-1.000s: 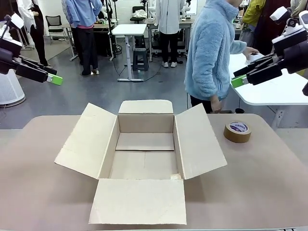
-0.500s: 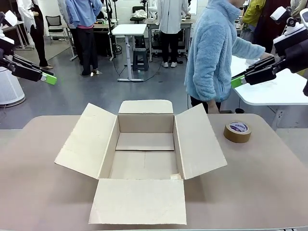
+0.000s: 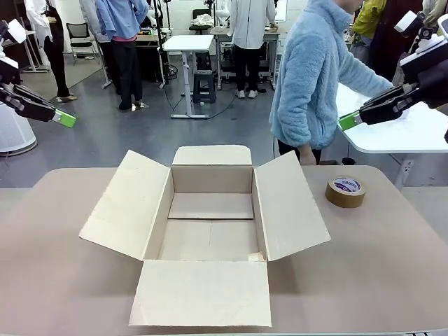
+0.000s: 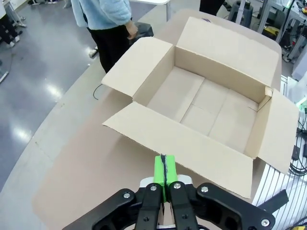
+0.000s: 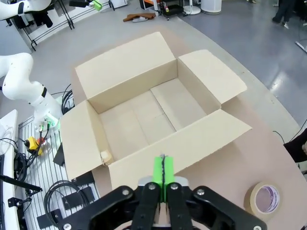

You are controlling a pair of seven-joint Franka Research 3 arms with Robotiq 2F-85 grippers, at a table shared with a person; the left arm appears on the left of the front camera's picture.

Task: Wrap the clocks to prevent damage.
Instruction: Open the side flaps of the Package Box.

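Flanking a cardboard box (image 3: 210, 224) and tape roll (image 3: 345, 192) on the table (image 3: 392, 280), left hand (image 3: 68, 120) and right hand (image 3: 344, 123) hang closed, empty.

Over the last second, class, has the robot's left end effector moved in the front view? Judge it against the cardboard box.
Yes. The left end effector has drawn back toward the picture's left edge, away from the cardboard box, which stayed put.

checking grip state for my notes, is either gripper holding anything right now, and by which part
Nothing is held. The left gripper and the right gripper are both shut, pad against pad, with nothing between them.
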